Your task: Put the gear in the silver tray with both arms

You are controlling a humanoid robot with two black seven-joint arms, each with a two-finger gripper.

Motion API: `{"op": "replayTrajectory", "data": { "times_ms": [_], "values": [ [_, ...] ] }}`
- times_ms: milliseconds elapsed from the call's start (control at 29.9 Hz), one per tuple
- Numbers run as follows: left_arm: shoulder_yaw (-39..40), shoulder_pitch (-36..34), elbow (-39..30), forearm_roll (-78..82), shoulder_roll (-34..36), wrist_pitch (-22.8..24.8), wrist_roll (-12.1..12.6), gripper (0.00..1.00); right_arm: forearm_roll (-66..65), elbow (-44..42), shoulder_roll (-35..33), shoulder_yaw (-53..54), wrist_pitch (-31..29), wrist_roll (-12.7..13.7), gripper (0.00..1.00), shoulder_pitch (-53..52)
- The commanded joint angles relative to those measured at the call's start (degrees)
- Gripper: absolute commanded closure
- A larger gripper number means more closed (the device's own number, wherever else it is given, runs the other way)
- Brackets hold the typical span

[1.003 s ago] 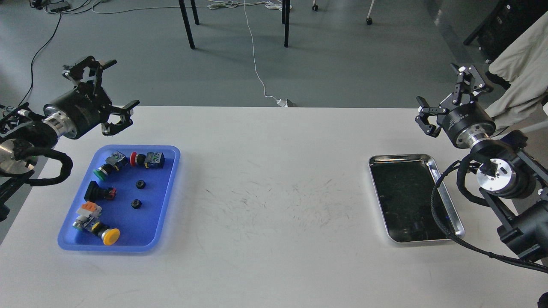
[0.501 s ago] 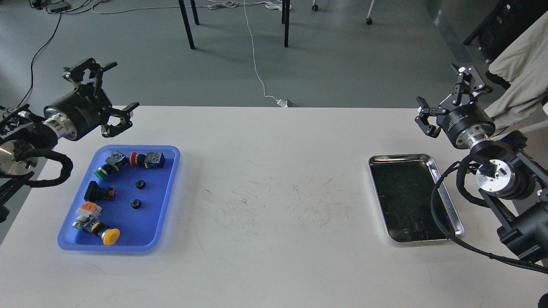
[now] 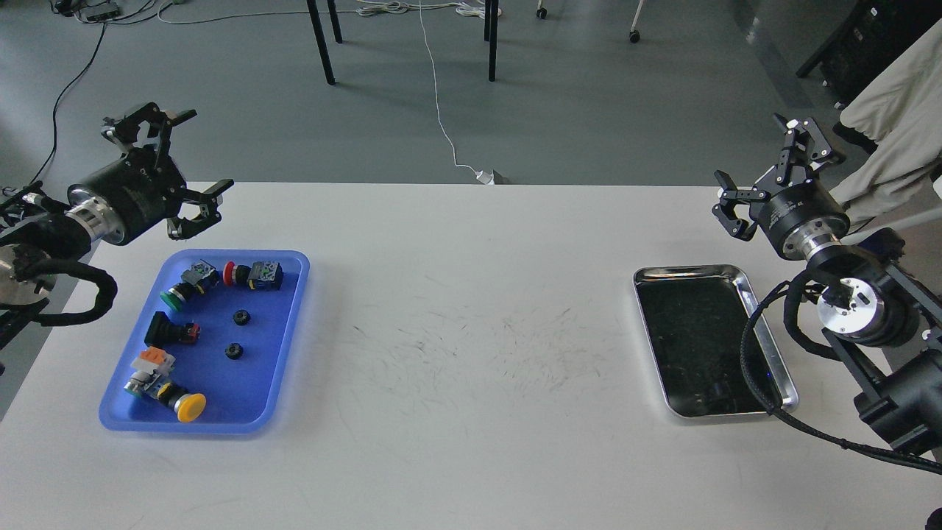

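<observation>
Two small black gears (image 3: 241, 317) (image 3: 234, 351) lie in the blue plastic tray (image 3: 291, 309) at the table's left. The silver tray (image 3: 773, 346) sits at the right with a dark, bare bottom. My left gripper (image 3: 188, 158) hovers open above the table's back left edge, just behind the blue tray, holding nothing. My right gripper (image 3: 765, 173) hangs open above the back right of the table, just behind the silver tray, also holding nothing. A black cable from my right arm crosses the silver tray's right rim.
The blue tray also holds several push-button switches with green (image 3: 171, 297), red (image 3: 229, 274) and yellow (image 3: 193, 406) caps. White table (image 3: 471, 353) between the trays bears only scuff marks. Chair legs and cables lie on the floor behind. Beige cloth (image 3: 894, 103) hangs at far right.
My left gripper has drifted slightly left. My right gripper has barely shifted. Nothing in the trays moved.
</observation>
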State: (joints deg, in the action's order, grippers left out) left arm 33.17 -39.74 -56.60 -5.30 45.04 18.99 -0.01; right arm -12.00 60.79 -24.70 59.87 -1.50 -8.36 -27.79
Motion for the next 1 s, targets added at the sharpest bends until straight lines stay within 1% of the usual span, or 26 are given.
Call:
{"op": "replayTrajectory", "data": {
  "times_ms": [0, 769, 970],
  "values": [
    [-0.04, 0.01, -0.35, 0.03, 0.31, 0.0, 0.01, 0.01, 0.05, 0.03, 0.09, 0.07, 0.0, -0.07, 0.01, 0.11],
    [0.4, 0.71, -0.62, 0.03, 0.31, -0.09, -0.16, 0.01, -0.04, -0.06, 0.09, 0.34, 0.0, -0.07, 0.01, 0.2],
    [0.75, 0.63, -0.18, -0.15, -0.48, -0.62, 0.01, 0.01, -0.12, -0.23, 0.97, 0.34, 0.0, -0.07, 0.01, 0.11]
  ]
}}
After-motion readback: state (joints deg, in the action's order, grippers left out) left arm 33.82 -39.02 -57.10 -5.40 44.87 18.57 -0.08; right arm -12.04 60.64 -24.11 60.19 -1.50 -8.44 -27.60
